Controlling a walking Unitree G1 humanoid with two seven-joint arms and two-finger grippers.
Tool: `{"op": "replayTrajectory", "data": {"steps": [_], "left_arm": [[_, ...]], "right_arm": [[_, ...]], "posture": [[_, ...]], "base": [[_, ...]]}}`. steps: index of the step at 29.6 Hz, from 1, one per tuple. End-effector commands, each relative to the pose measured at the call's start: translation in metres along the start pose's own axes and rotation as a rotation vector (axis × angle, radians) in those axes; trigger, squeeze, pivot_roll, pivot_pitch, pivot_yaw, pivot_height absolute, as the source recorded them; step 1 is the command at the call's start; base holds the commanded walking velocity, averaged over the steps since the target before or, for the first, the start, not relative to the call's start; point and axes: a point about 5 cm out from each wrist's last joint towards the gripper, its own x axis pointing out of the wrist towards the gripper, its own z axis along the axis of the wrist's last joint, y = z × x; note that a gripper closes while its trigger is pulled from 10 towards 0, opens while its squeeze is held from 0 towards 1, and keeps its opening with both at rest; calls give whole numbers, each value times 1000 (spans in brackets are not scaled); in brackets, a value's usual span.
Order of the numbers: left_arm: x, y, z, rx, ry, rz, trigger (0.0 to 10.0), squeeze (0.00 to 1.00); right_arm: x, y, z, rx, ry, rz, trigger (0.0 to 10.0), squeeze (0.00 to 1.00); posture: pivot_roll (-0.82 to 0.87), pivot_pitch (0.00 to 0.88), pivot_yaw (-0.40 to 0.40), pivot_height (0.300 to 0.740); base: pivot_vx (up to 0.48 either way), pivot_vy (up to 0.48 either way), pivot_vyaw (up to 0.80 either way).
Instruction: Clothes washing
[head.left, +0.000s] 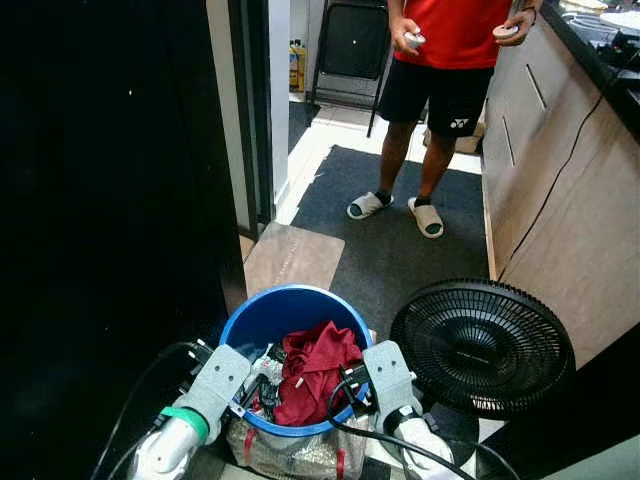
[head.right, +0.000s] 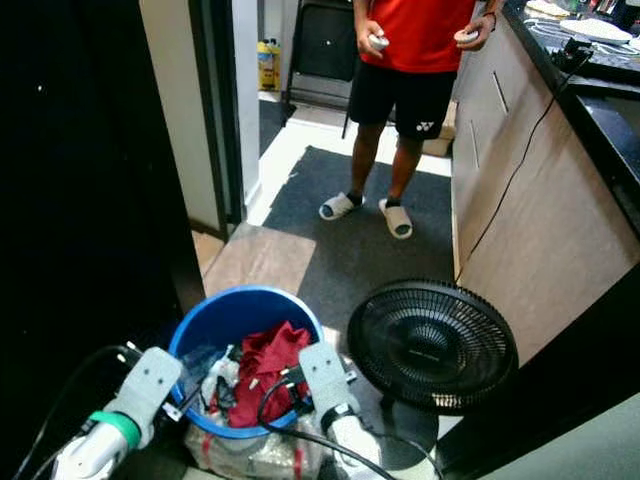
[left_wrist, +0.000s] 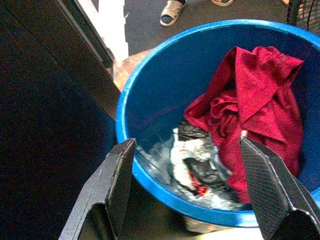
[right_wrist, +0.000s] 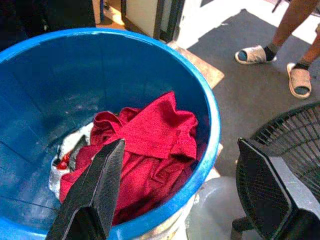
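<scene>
Left eye view: blue bucket (head.left: 258, 322) low centre, red garment (head.left: 318, 368) inside, person (head.left: 440, 60) upper right | Left wrist view: my left gripper (left_wrist: 185, 187) wide open, empty, straddling rim; grey cloth (left_wrist: 192, 162) under red | Right wrist view: right gripper (right_wrist: 182, 192) wide open, empty; fan (right_wrist: 292, 137) beside | Step: carrying/reaching laundry, I judge; next, lower and pinch.

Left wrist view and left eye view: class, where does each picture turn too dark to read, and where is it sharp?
Left eye view: the left side is near-black shadow; the blue bucket and fan are lit and clear. Left wrist view: the floor beside the bucket is dark, while the red garment is bright and sharp.
</scene>
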Motion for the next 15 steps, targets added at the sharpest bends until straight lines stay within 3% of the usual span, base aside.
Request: {"op": "replayTrajectory", "data": {"steps": [1, 7, 15], "left_arm": [[1, -1, -9, -73, 55, 19, 10000, 0], [19, -6, 5, -195, 49, 39, 10000, 0], [24, -7, 12, -198, 42, 33, 10000, 0]], "right_arm": [[-4, -4, -9, 24, 42, -29, 10000, 0], [-2, -8, -5, 41, 29, -63, 10000, 0], [-2, -9, -5, 47, 28, -78, 10000, 0]], "posture": [[63, 30, 25, 740], [48, 12, 42, 740], [34, 4, 52, 740]], "base": [[0, 0, 0], [0, 0, 0], [0, 0, 0]]}}
